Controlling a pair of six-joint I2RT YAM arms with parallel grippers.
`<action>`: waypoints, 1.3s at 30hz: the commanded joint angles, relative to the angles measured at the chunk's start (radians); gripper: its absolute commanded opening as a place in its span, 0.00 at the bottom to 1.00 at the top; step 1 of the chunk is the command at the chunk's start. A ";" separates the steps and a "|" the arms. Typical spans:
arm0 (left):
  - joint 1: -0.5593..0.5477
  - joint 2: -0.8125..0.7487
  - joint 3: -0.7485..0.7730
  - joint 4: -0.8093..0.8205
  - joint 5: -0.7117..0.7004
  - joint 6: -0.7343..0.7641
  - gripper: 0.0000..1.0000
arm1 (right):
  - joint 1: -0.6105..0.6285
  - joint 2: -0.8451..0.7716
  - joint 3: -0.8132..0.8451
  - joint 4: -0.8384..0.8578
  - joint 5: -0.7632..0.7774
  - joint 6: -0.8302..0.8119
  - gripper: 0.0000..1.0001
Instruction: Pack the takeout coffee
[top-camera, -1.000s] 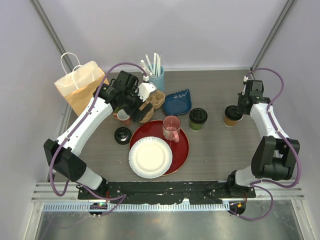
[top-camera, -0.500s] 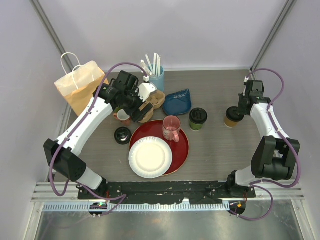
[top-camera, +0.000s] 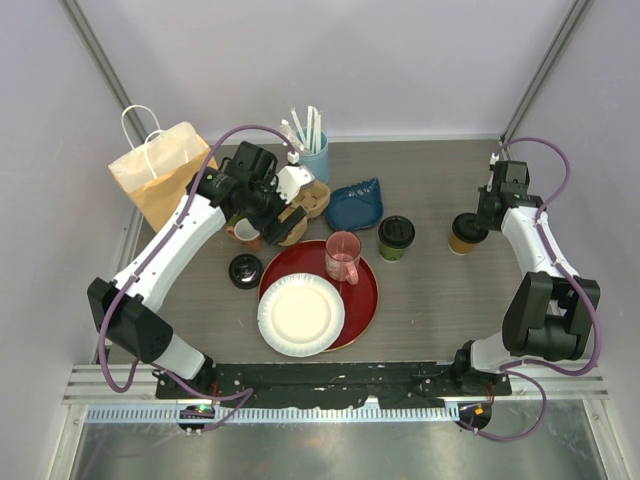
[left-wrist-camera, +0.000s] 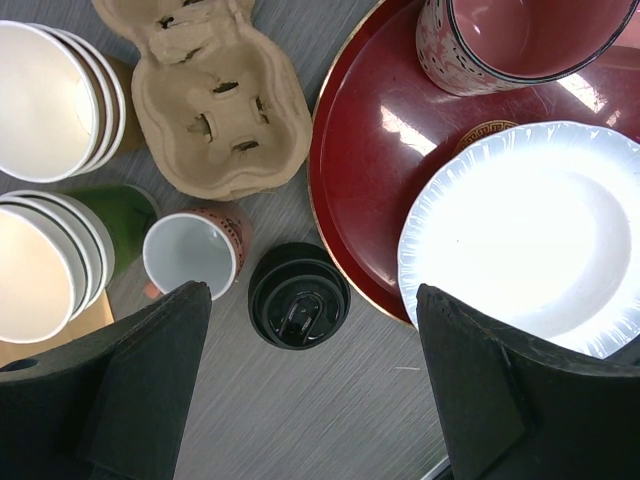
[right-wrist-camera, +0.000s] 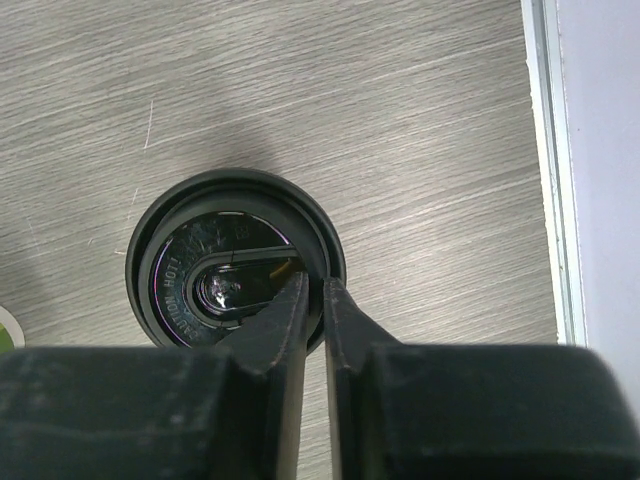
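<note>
The only change over the last second is on the right side. The kraft-brown cup (top-camera: 466, 232) has crept a little farther from the red tray (top-camera: 368, 292), and the right gripper (top-camera: 484, 214) has moved with it. Everything else sits as it did, including the left arm. That small shared drift suggests the gripper has nudged the cup, not picked it up.

In the right wrist view the fingers are nearly closed. Only a thin slit is left between them, and their tips rest on the rim of the cup's black lid at its near edge.

The green cup (top-camera: 396, 237) stands untouched just beside the tray's right edge, between the tray and the kraft-brown cup.

The left gripper (left-wrist-camera: 312, 292) is spread wide and holds nothing. It hangs over a loose black lid (left-wrist-camera: 298, 308) off the tray's left edge. The pulp cup carrier (left-wrist-camera: 215, 95) lies beyond the tray's far-left rim, and the paper bag (top-camera: 160, 175) stands farther out the same way. Neither coffee has reached either one, so packing has barely begun.

Raised lettering circles the recess of the kraft-brown cup's lid. "HOT" can be read, and the rest is too faint. A gold emblem on the tray is too small to read.
</note>
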 joint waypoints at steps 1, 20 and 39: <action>0.006 -0.018 0.040 0.021 0.038 -0.006 0.88 | -0.007 -0.019 -0.011 0.015 -0.017 0.017 0.26; -0.034 0.077 0.190 0.034 0.147 -0.149 0.74 | 0.063 -0.148 0.205 -0.092 -0.033 0.063 0.73; -0.243 0.520 0.491 0.324 0.219 -0.630 0.37 | 0.450 -0.140 0.025 0.023 -0.214 0.181 0.40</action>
